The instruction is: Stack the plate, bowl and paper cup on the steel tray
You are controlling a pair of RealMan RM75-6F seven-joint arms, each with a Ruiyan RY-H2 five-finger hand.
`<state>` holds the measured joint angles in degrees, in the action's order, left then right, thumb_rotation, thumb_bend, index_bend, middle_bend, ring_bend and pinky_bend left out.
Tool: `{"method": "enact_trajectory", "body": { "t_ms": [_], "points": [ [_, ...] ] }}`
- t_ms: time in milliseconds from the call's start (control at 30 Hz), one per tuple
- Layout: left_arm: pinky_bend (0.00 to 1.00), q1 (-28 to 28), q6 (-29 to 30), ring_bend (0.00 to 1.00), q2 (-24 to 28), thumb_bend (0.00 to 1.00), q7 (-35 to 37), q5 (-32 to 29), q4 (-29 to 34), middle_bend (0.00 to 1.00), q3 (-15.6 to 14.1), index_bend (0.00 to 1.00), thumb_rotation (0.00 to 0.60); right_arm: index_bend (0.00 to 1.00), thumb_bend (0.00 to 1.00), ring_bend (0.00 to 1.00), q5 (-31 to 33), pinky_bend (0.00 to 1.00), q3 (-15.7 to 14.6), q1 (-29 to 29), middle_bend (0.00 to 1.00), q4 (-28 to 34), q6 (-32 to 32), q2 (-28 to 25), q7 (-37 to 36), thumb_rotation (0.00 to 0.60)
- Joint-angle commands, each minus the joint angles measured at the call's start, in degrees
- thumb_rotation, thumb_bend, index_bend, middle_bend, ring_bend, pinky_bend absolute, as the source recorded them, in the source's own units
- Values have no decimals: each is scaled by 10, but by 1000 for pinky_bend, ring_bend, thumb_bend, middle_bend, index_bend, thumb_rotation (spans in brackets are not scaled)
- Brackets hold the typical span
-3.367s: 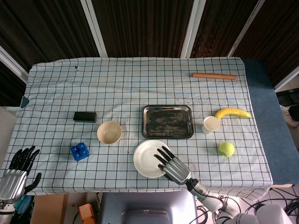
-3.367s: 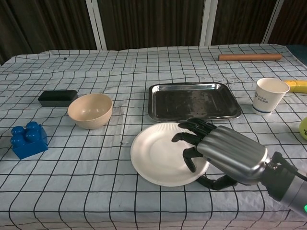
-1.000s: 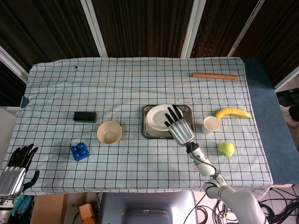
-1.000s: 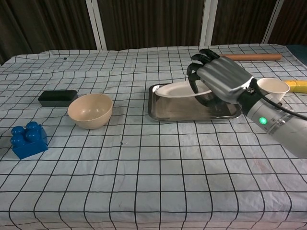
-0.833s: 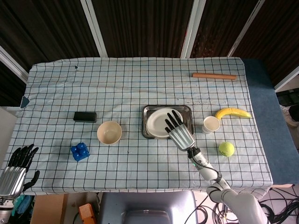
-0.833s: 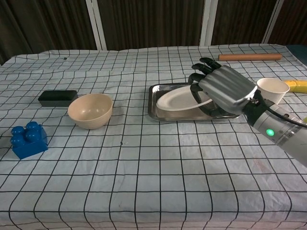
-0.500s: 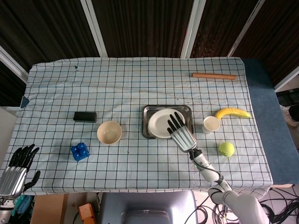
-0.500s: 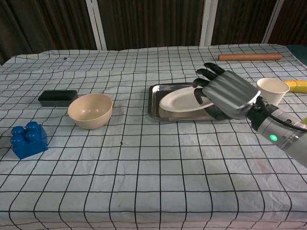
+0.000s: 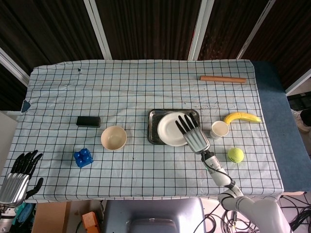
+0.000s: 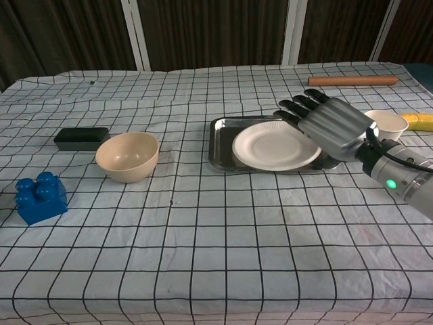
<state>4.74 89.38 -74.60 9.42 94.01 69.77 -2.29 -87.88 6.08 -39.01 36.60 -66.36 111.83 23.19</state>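
Head view: rectangular steel tray (image 9: 152, 131) at the middle of the checked tablecloth (image 9: 136, 87), a round white paper plate (image 9: 170, 130) lying flat in it, near its middle. Right hand (image 9: 192, 134) over the plate's right edge, fingers straight and spread, holding nothing. Cream round bowl (image 9: 113, 137) left of the tray, apart from it; white paper cup (image 9: 219, 129) upright just right of the tray. Left hand (image 9: 18, 178) at the near left table corner, fingers apart, empty. Chest view: plate (image 10: 274, 147) in the tray (image 10: 221, 145), overhanging its near rim; right hand (image 10: 327, 124) above its far right edge, fingers extended and apart; bowl (image 10: 126, 156) to the left; cup (image 10: 388, 124) partly hidden behind the hand.
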Motion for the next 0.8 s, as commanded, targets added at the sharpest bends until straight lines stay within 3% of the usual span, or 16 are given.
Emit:
{"method": "enact_trajectory", "body": {
  "t_ms": [33,333,533,800],
  "points": [
    [0,1,-1,0,1,413,0,0,1,0,0,0,600,0,171,0,19,0,19,-1,0,55,2,-33,35,600],
    [0,5,-7,0,4,413,2,2,7,0,-2,0,600,0,49,0,57,0,38,-2,0,174,36,-119,141,600],
    [0,10,-15,0,7,412,3,4,14,0,-4,0,600,0,28,0,93,0,45,-10,0,199,69,-141,216,600],
    [0,10,-4,0,16,413,16,14,22,0,-6,0,600,0,23,0,101,0,56,1,0,235,31,-157,194,600]
  ]
}}
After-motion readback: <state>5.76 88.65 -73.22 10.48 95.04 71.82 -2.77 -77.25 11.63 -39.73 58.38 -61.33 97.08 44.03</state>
